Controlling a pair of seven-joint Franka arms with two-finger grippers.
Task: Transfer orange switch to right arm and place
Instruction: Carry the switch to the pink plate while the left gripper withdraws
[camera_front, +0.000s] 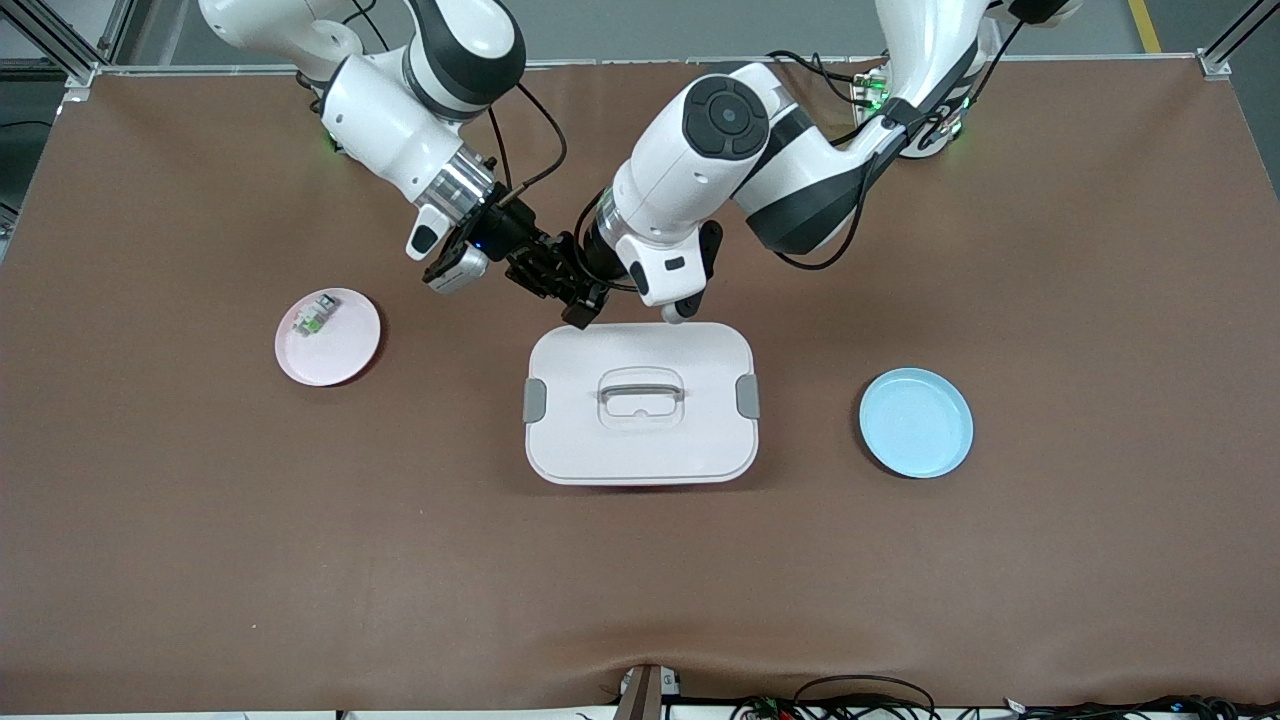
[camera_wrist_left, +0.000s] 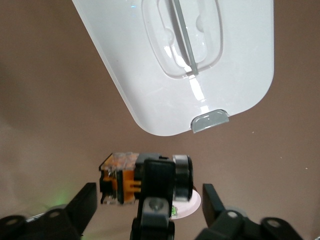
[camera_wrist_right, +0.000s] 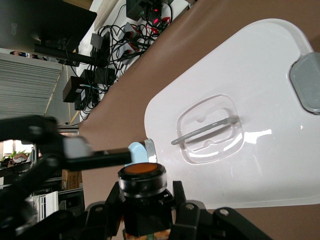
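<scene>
now we see the handover made: our right gripper (camera_wrist_right: 145, 210) clamps the orange switch (camera_wrist_right: 143, 182) in the air just above the white lidded box (camera_front: 640, 402), at its edge toward the bases; our left gripper (camera_wrist_left: 150, 205) stands spread around it, letting go; both arms lean inward, wrists meeting mid-table.

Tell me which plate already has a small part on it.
The pink plate, toward the right arm's end; a grey-white and green part lies on it. The blue plate is bare.
</scene>
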